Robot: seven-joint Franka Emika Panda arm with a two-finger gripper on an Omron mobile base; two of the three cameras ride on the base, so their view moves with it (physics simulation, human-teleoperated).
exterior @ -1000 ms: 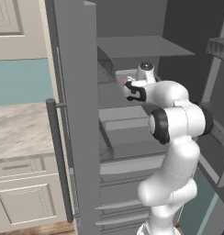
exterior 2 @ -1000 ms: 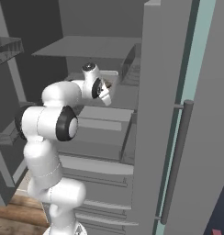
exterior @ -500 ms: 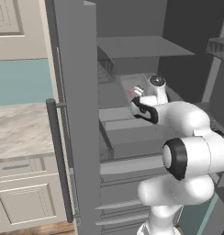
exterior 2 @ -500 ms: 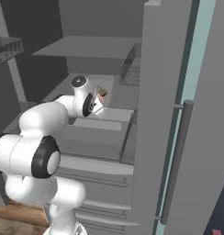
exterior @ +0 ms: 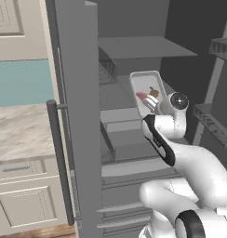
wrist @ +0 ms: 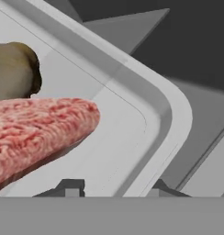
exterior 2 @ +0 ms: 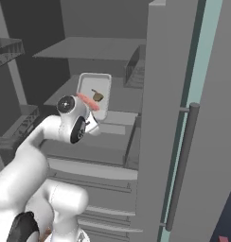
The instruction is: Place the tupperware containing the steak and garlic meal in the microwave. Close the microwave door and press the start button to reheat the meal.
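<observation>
Change: shallow translucent-white plastic tupperware tray (exterior: pixel 146 88) now tilted up, lifted off grey fridge shelf (exterior: pixel 116 96).
End effector (wrist: pixel 111 186): clamped on tray's near rim.
Reddish-pink steak slab (wrist: pixel 38 133): inside tray, just above fingertips.

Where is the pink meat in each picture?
Left base view: the steak lies upper middle, in the tilted tupperware, above the end effector.
Right base view: the steak lies upper left, on the same tray.
Hand view: the steak lies at left.
Shared landmark: the brown garlic beside it.
</observation>
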